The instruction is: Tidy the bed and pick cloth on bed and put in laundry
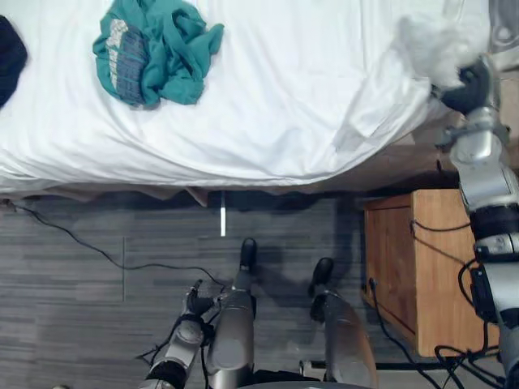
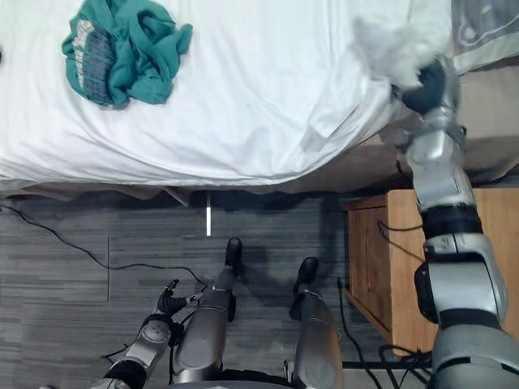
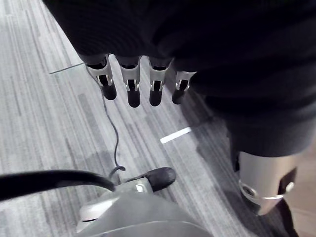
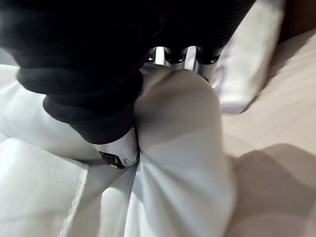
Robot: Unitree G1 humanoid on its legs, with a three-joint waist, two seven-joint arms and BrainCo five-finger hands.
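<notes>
sheet (image 1: 276, 97) plain white, no print. cloth (image 1: 154, 49) teal, with a grey-and-white checked patch on one side. second cloth (image 1: 10, 49) at the bed's edge black. floor (image 1: 97, 227) grey, streaked in long plank-like bands, one short white strip (image 1: 223, 220) on it. cabinet (image 1: 426, 267) orange-brown wood grain. pillow (image 2: 486, 28) grey with faint pale marks. left hand (image 3: 132, 84) silver fingers, dark tips, black ribbed cover.

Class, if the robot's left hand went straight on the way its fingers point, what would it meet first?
The grey floor, most likely; the left hand hangs open, pointing down at it with nothing between.
</notes>
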